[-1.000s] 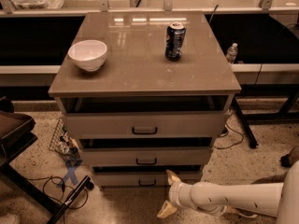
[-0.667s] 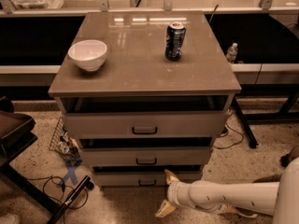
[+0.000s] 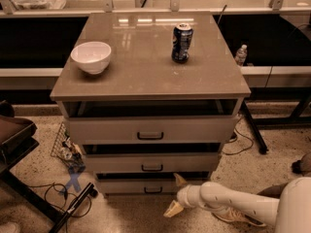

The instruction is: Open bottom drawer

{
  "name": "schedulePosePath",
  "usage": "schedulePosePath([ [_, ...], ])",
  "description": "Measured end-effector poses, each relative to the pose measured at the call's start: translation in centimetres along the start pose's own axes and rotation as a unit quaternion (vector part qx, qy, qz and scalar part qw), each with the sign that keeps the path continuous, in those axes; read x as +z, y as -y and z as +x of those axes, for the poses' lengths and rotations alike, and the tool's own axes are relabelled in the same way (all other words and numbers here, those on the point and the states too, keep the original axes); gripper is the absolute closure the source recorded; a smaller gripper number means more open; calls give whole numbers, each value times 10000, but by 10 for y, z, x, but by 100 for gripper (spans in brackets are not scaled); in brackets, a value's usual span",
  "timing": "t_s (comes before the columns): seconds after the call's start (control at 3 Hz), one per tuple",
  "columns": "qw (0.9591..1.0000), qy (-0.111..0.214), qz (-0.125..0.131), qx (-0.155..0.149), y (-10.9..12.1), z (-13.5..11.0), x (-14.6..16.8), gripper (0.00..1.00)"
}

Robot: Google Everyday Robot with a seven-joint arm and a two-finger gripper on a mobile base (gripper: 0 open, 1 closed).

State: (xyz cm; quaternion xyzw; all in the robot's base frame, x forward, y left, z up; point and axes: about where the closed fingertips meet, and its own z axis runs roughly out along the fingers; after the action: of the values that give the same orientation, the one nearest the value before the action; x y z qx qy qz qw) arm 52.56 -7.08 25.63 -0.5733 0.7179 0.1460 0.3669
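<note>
A white bowl (image 3: pixel 91 57) is sitting on the left of the cabinet top (image 3: pixel 146 76), clear of the work. At the foot of the cabinet, the bottom drawer (image 3: pixel 121 187) is showing its black pull handle (image 3: pixel 153 190). Just right of that handle the gripper (image 3: pixel 176 194) is hovering with its jaws spread and holding nothing, probably lining up to hook the pull. A soda can (image 3: pixel 182 42) is standing above.

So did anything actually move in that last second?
Yes. The hand moved down toward the bottom drawer, open and holding nothing. The drawer, the bowl and the can stayed put.
</note>
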Motion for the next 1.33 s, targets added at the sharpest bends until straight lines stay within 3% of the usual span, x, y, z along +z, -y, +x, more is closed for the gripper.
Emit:
schedulePosePath([
  [0.67,9990,305,-134,283,30,37,50,0],
  [1.0,9996,207,-111,185,45,36,64,0],
  [1.33,9996,195,-115,167,46,35,65,0],
])
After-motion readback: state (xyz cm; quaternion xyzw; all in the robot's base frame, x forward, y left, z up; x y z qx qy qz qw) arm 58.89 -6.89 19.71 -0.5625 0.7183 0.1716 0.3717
